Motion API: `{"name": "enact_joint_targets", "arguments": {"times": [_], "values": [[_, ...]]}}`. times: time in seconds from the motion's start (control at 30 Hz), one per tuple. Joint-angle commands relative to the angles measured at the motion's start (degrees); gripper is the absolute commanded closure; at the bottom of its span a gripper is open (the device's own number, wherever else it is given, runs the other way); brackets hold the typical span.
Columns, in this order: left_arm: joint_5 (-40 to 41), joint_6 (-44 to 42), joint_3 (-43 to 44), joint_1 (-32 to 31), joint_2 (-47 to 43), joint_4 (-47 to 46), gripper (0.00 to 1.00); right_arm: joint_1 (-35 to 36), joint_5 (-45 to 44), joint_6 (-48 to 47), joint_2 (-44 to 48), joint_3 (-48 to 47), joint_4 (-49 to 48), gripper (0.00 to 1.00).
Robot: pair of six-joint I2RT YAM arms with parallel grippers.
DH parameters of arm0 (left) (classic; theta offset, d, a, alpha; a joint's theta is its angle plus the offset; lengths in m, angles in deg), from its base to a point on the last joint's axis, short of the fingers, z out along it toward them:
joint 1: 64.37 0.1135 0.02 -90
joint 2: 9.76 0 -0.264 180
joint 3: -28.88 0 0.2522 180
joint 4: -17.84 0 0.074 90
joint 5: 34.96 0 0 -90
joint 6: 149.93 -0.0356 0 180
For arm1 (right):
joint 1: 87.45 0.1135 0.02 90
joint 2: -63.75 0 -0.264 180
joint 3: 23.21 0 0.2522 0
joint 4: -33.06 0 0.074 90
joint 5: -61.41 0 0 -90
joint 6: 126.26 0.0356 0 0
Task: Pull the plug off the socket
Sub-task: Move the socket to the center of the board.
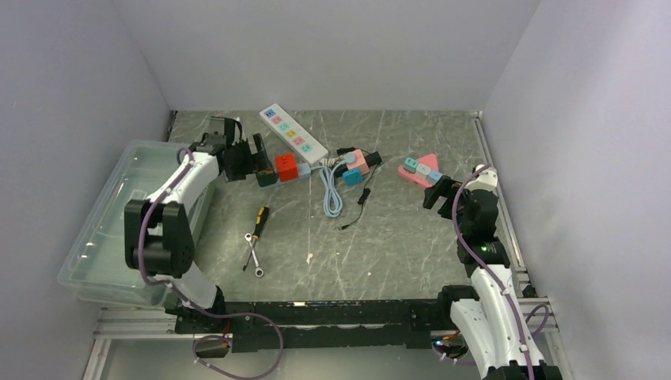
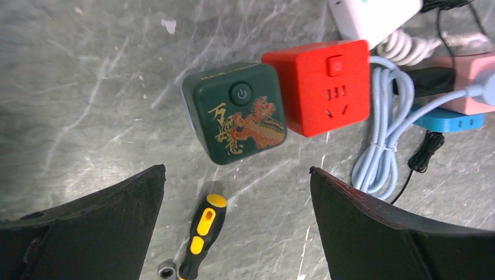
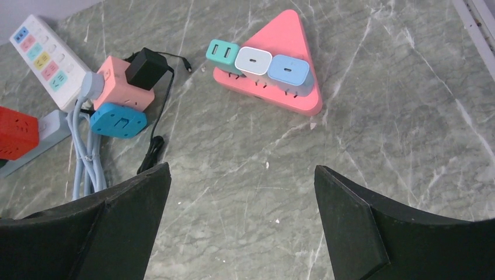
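Left fingers [image 2: 111, 216] fill the bottom of the left wrist view. They're spread wide with nothing between them, hanging over the table [image 2: 87, 87] just near of a green cube [image 2: 236, 111] with a dragon print. That cube sits flush against a red cube [image 2: 318, 84]; can't tell if it's plugged in or only touching. Screwdriver [image 2: 201, 233] lies right below those fingers, with a wrench [image 1: 253, 253] just near of it. Right fingers [image 3: 111, 233] are spread too, holding nothing, over bare table near of the pink socket [image 3: 286, 35] on the right. Three plugs stand in a row on it, touching each other: teal plug [image 3: 222, 52], white plug [image 3: 254, 60], blue plug [image 3: 290, 70]. Mid-table there's a pink cube [image 3: 114, 79] with a black adapter [image 3: 146, 68] on it, a blue block [image 3: 118, 121] touching it, a coiled cable [image 2: 382, 147], and a white strip [image 1: 293, 134] farther back. Clear bin [image 1: 95, 237] sits far left.
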Motion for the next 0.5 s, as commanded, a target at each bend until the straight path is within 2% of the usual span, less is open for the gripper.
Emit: {"name": "enact_joint_targets", "arguments": {"times": [0.0, 0.47], "values": [[-2.82, 3.41, 3.52, -0.26, 3.69, -1.72, 0.01, 0.21, 0.08, -0.28, 1.42, -1.15, -2.64, 0.03], [-1.34, 2.14, 9.68, -0.26, 13.85, -0.28, 0.01, 0.21, 0.05, -0.15, 0.56, -1.41, -2.62, 0.03]]}}
